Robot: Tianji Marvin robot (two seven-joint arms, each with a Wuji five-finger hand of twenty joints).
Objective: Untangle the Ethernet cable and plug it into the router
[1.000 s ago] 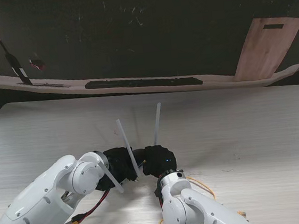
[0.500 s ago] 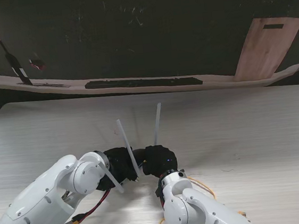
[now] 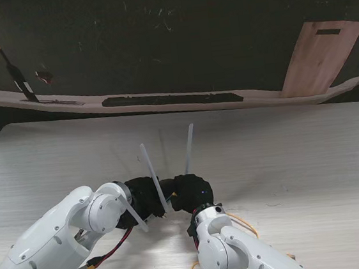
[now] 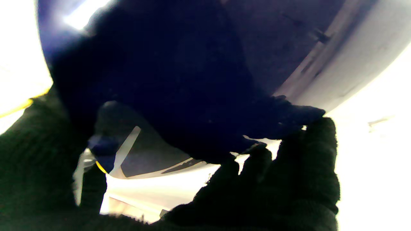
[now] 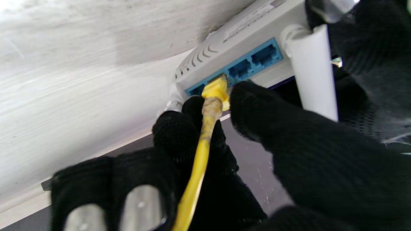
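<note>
The white router [image 5: 244,41] has a row of blue ports, and the yellow plug [image 5: 215,89] of the Ethernet cable [image 5: 197,160] sits at the mouth of one port. My right hand [image 5: 282,150], in a black glove, is shut on the cable just behind the plug, thumb on one side and a finger on the other. From the stand, both gloved hands meet mid-table: left hand [image 3: 144,199], right hand [image 3: 189,191]. They hide the router's body; only its white antennas [image 3: 187,148] stick up. My left hand [image 4: 282,186] grips the router's end. Slack cable [image 3: 243,223] trails by my right forearm.
A red and black wire [image 3: 108,251] runs along my left forearm. Beyond the table's far edge [image 3: 177,111] lie a black strip [image 3: 172,99] and a leaning wooden board [image 3: 322,55] against a dark wall.
Almost nothing differs; my right forearm has shifted very slightly while both hands stay at the router.
</note>
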